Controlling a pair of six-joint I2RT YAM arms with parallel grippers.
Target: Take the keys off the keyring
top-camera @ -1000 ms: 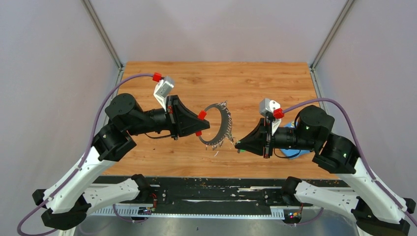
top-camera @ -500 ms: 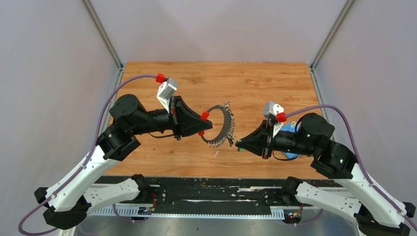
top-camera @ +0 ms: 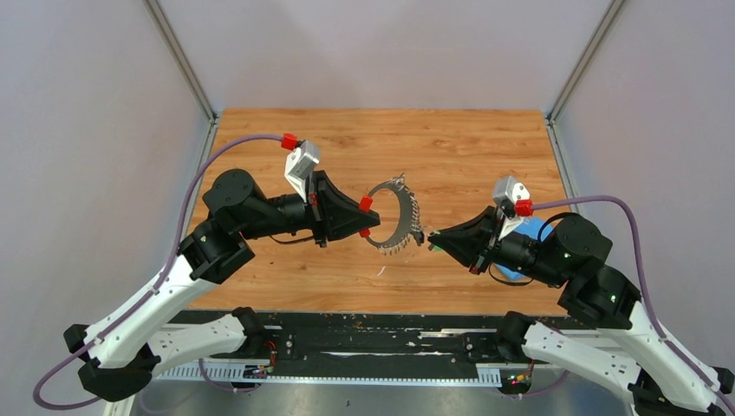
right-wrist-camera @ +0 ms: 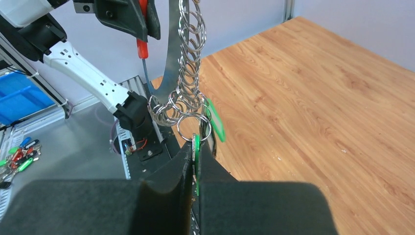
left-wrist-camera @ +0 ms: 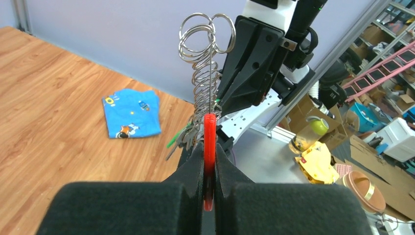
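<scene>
Two grippers, one keyring (top-camera: 406, 215) held in the air between them.
Top view: left gripper (top-camera: 368, 218) at the keyring's 9 o'clock, right gripper (top-camera: 432, 237) at its 4 o'clock. Left wrist: jaws clamped tight on red sleeve (left-wrist-camera: 209, 142). Right wrist: jaws pinching green key (right-wrist-camera: 196, 145).

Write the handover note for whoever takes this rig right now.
Left gripper: fingers shut on the red sleeve, holding the keyring clear of the table.
Right gripper: fingers shut on a green key hanging from the keyring.
Done: ring held up, one key gripped.
Left: that key looks attached by its small ring. Free it, then the other keys.
</scene>
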